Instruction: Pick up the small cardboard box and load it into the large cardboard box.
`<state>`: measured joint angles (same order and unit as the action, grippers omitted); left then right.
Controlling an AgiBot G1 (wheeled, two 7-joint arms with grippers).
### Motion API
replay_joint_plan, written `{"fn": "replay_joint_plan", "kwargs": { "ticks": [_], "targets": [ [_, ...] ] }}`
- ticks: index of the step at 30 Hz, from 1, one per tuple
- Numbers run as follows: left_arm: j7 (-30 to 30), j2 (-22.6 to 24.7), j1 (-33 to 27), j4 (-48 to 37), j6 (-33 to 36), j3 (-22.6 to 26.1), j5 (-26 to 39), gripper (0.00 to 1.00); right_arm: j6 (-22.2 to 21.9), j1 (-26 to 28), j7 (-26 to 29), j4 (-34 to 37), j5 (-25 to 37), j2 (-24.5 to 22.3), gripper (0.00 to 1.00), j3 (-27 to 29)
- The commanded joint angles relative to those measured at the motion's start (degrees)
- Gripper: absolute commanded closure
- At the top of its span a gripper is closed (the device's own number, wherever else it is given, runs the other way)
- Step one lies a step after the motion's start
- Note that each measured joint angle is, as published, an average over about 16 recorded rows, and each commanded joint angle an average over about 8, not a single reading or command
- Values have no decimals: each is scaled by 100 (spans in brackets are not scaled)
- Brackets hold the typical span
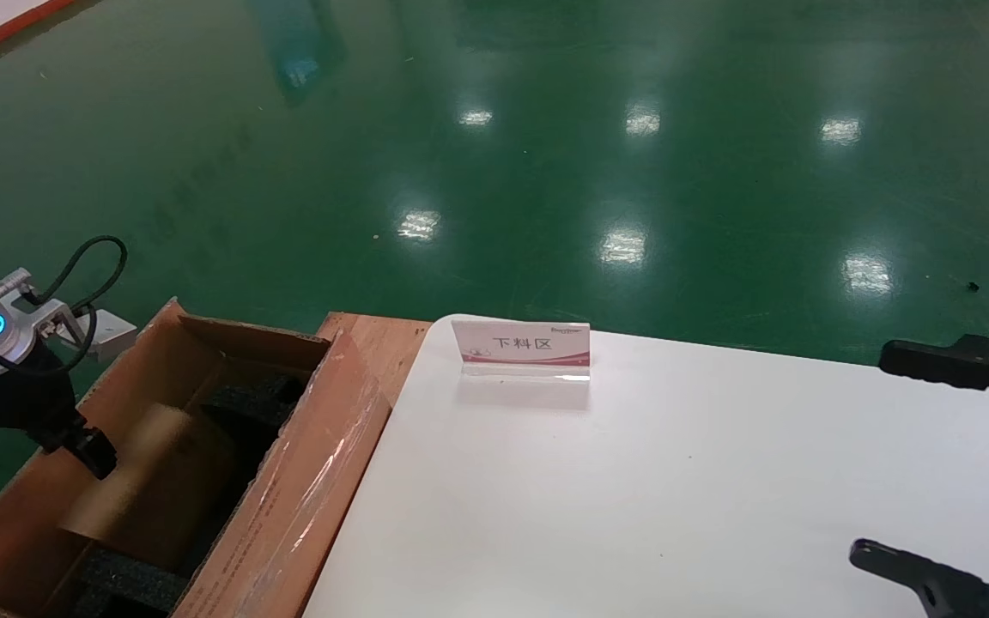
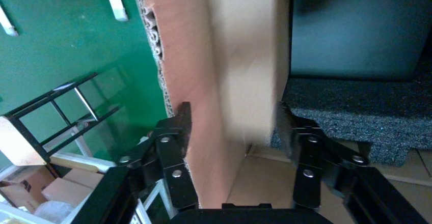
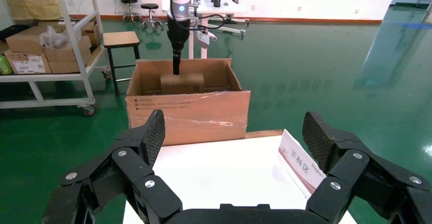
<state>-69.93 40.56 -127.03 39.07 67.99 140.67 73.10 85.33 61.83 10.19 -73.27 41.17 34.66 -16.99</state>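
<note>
Inside the large cardboard box (image 1: 288, 506), a big brown corrugated carton with glossy clear tape along its near flap and black foam pieces (image 1: 130, 579) within, the left gripper (image 1: 91, 451) reaches down from above. In the left wrist view the small cardboard box (image 2: 244, 71), a plain tan carton, stands between the jaws. One finger (image 2: 178, 132) is by the big carton's raw corrugated edge, and the other sits at the small carton's far face; the jaws are spread about as wide as the carton, though motion blur hides whether they press on it. In the head view the small carton (image 1: 160, 481) is blurred, sitting over the foam within the big carton's walls. The big carton stands just beside the white desk (image 1: 675, 498), where a small red-and-white sign card (image 1: 522, 350) stands upright. The right gripper (image 3: 234, 147) hangs over the desk's right side, jaws spread wide with nothing between them.
</note>
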Motion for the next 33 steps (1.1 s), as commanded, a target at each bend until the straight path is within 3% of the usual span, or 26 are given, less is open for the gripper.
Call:
{"fn": "replay_joint_plan", "kwargs": {
  "ticks": [1,12,23,29,33],
  "targets": [
    [-10,-4,3,-5,7,3,0,0,0,0,0,0,0,0,0,0],
    [337,103,-710,908,-293,-208,154,0,1,2,-2,3,-1,0,0,-3],
    [440,-442,-1822,2811,-1157,-667,279,0,0,3,-4,4,-2,-1,0,-6],
    [388,-510,-1928,3179,-1257,-828,359,0,-1,2,-5,6,-1,-2,0,-6],
    [603,-521,-1619,3229,-1156,-1286,242,0,-1,3,-5,7,-2,-2,0,-7]
  ]
}}
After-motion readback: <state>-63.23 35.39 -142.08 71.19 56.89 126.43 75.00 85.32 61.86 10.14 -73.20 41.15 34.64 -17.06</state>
